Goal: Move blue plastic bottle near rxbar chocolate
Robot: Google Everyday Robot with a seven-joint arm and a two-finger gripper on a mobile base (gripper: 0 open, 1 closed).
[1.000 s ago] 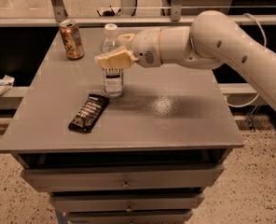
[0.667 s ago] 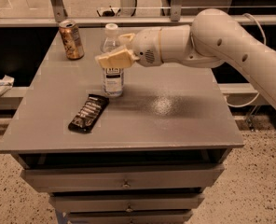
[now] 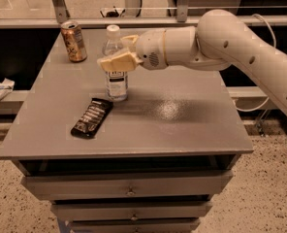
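1. The white arm (image 3: 240, 47) is reaching in from the right, over the back half of the grey tabletop (image 3: 182, 115).
2. The gripper (image 3: 113, 51) is sitting at the arm's left end, level with the upper body of the blue plastic bottle (image 3: 117, 79).
3. The jaws are opening around the bottle: one pale finger is lying across its front just under the shoulder, and the other is showing behind it near the neck.
4. The bottle is standing upright with its base on the tabletop, left of centre, its white cap (image 3: 113, 30) poking up above the jaws.
5. The rxbar chocolate (image 3: 91, 117) is lying flat just in front of the bottle and a little to its left, its upper end near the bottle's base.
6. I cannot tell whether the two are touching.
7. A copper-brown drink can (image 3: 73, 41) is standing upright at the back left corner, apart from the bottle.
8. Drawers (image 3: 129, 188) are showing beneath the tabletop.
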